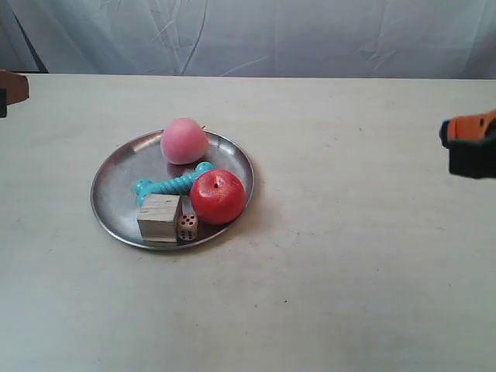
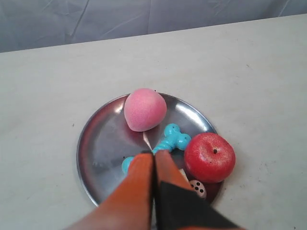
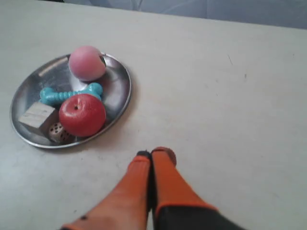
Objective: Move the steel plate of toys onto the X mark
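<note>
The steel plate lies left of the table's middle, holding a pink ball, a red apple, a teal dog-bone, a wooden cube and a die. In the left wrist view my left gripper is shut and empty, with its tips hanging over the plate by the bone. It hides the cube. My right gripper is shut and empty above bare table, apart from the plate. I cannot make out the X mark.
The beige table stretches wide to the plate's right and front. A grey cloth backdrop hangs behind the far edge. Only the tips of the arms show at the exterior view's left edge and right edge.
</note>
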Controlling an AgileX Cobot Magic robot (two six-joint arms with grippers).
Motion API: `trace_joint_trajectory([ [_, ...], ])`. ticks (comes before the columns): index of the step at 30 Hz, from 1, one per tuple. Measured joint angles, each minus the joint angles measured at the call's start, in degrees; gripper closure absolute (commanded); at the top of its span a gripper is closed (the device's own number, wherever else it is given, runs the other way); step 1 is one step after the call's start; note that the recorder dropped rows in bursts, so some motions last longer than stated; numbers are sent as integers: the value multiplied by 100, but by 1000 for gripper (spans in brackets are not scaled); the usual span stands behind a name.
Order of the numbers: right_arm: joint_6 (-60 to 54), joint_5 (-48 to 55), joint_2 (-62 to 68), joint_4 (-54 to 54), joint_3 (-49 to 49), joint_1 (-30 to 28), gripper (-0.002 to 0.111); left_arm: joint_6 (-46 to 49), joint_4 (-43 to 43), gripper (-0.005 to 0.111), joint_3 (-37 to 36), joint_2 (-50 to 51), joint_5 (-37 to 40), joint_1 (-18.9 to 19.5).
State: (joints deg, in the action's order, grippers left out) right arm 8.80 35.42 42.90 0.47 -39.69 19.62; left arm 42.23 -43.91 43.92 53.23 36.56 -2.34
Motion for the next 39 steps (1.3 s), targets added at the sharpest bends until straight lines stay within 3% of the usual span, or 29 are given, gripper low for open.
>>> trace_joint_trajectory([
  [14,-92,496,-694,-101,30,0,107,0,0,106,-8,-12,-36,0],
  [19,-217,257,-1282,-419,209,-425,107,0,0,106,-8,-12,-44,0],
  [28,-241,-743,-2935,-453,1899,-1408,107,0,0,106,-8,-12,-44,0],
  [39,-241,-1111,-3729,-425,3284,-1659,107,0,0,106,-8,-12,-44,0],
])
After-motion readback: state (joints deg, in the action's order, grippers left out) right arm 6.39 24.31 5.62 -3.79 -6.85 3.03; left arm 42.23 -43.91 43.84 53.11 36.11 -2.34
